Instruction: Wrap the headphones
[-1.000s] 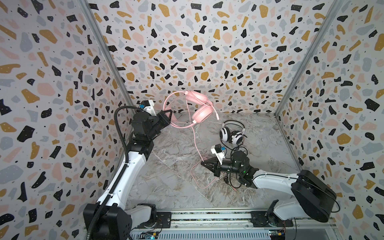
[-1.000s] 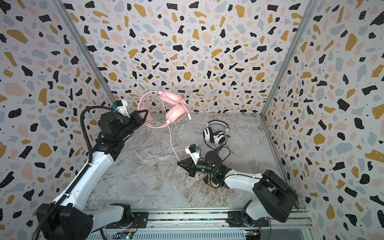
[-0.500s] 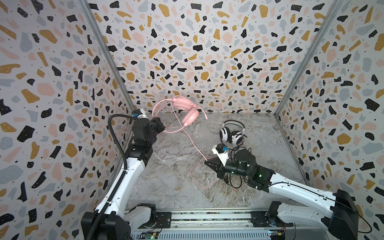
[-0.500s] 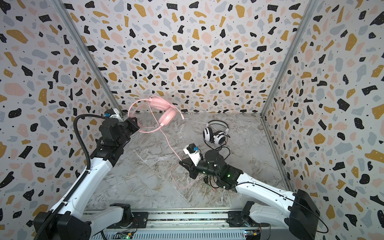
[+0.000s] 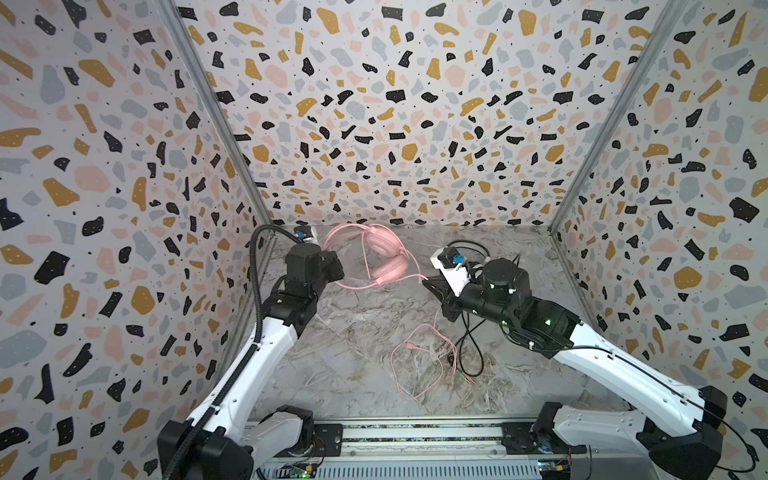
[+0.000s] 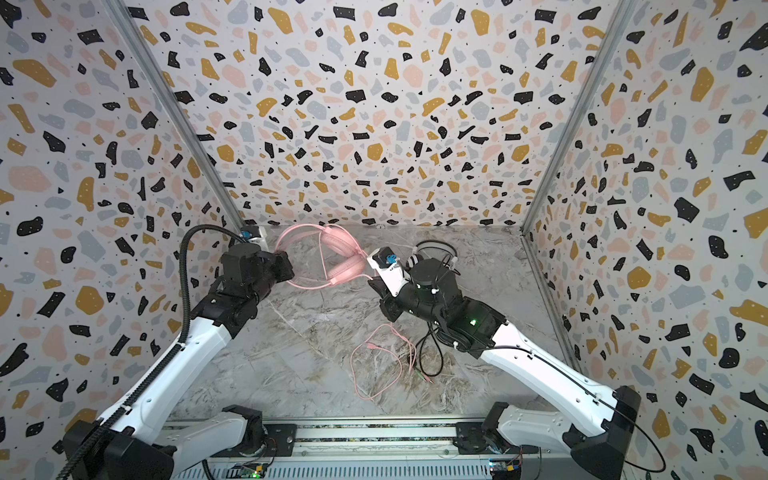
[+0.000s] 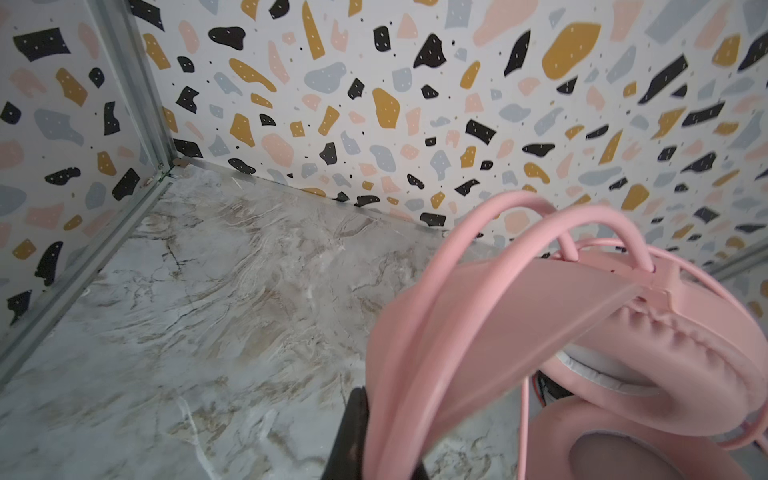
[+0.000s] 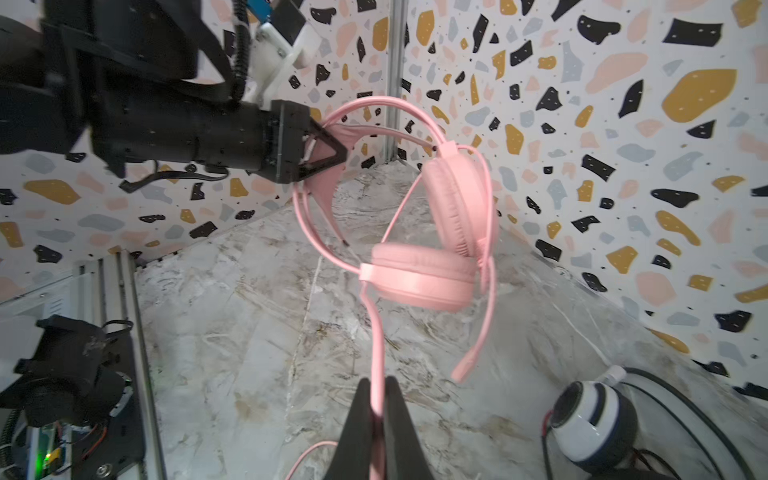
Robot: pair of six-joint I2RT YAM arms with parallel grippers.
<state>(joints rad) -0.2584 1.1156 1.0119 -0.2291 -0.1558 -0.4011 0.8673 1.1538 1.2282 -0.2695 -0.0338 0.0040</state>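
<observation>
**A:** Where are the headsets?

**B:** My left gripper [image 8: 326,150] clamps the pink headset [image 5: 387,258] by its band above the table's [image 5: 353,340] back left corner. My right gripper [image 8: 377,381] pinches its cable [image 8: 375,328]. The striped headset [image 8: 590,419] lies near the back edge.

Pink headset [image 5: 388,266] aloft, striped headset [image 8: 590,419] lying low

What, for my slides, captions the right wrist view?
Left end effector holds the pink headset; right end effector pinches its cable.

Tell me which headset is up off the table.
The pink headset, hanging from the left gripper by its headband; the white-and-black headset lies on the tabletop.
</observation>
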